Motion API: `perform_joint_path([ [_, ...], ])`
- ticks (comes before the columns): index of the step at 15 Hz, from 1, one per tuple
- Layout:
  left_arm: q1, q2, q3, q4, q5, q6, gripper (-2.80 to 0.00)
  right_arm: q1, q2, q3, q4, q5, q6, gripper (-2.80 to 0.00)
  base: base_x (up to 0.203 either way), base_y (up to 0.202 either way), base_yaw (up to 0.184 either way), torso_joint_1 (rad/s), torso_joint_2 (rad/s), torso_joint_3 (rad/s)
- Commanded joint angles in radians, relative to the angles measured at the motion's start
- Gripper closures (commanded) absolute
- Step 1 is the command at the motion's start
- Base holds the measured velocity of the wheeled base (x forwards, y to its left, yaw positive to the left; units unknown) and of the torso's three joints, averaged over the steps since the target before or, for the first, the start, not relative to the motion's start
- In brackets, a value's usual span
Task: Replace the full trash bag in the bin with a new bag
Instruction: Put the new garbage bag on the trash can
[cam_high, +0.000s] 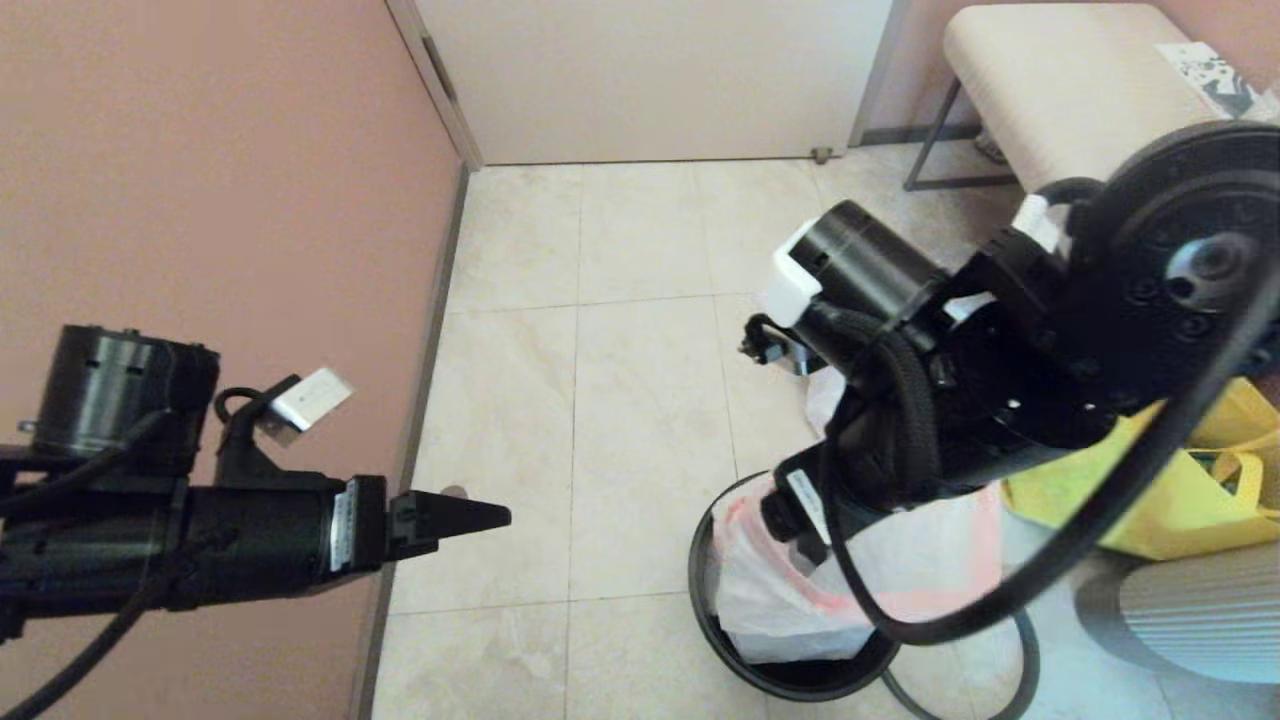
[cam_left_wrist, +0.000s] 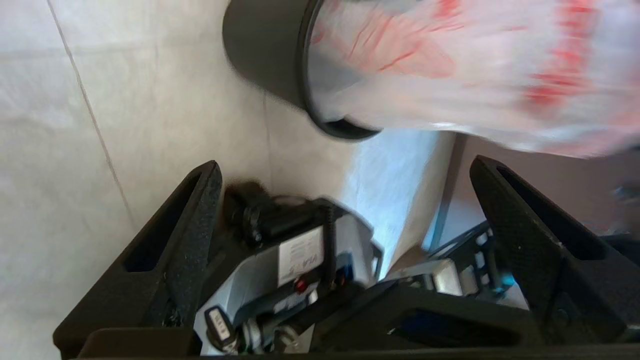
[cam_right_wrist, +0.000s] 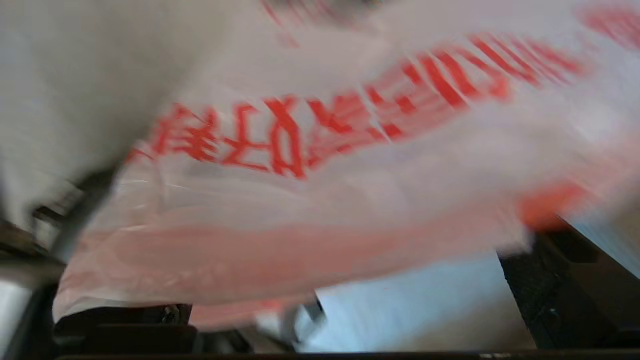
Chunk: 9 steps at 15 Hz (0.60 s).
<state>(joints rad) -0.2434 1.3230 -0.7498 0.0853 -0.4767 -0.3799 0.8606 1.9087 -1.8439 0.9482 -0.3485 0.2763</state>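
The bin, a round black bucket, stands on the tiled floor at the lower right. The new bag, white with a pink band, sits loosely in its mouth. My right arm reaches down over the bin. In the right wrist view the right gripper is open, and the printed bag film drapes over one finger. My left gripper hangs open by the pink wall, well left of the bin. It faces the bag and holds nothing. I cannot make out the full trash bag.
A yellow tote lies right of the bin, with a grey ribbed object in front of it. A padded bench stands at the back right, beside a door. A patch of white plastic shows behind the right arm.
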Motion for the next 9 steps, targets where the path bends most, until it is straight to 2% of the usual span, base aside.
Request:
perform_joint_path([
  [1, 0.074, -0.102, -0.003, 0.016, -0.064, 0.002, -2.8, 0.014, 0.162, -0.112, -0.036, 0.023, -0.021, -2.8, 0.0, 0.0, 0.0, 0.0, 0.0, 0.0],
  [3, 0.162, -0.13, -0.011, 0.035, -0.158, 0.036, -2.8, 0.03, 0.233, -0.133, -0.209, 0.05, -0.083, -2.8, 0.0, 0.0, 0.0, 0.0, 0.0, 0.0],
  [5, 0.272, -0.123, -0.007, 0.042, -0.224, 0.087, -2.8, 0.048, 0.276, -0.137, -0.378, 0.144, -0.147, -2.8, 0.0, 0.0, 0.0, 0.0, 0.0, 0.0],
  [7, 0.356, -0.154, 0.0, 0.07, -0.312, 0.129, -2.8, 0.079, 0.299, -0.137, -0.485, 0.167, -0.179, -2.8, 0.0, 0.0, 0.0, 0.0, 0.0, 0.0],
  [8, 0.364, -0.153, 0.0, 0.09, -0.336, 0.164, -2.8, 0.087, 0.299, -0.137, -0.498, 0.169, -0.171, -2.8, 0.0, 0.0, 0.0, 0.0, 0.0, 0.0],
  [9, 0.356, -0.139, -0.004, 0.094, -0.348, 0.171, -2.8, 0.087, 0.302, -0.135, -0.497, 0.169, -0.166, -2.8, 0.0, 0.0, 0.0, 0.0, 0.0, 0.0],
])
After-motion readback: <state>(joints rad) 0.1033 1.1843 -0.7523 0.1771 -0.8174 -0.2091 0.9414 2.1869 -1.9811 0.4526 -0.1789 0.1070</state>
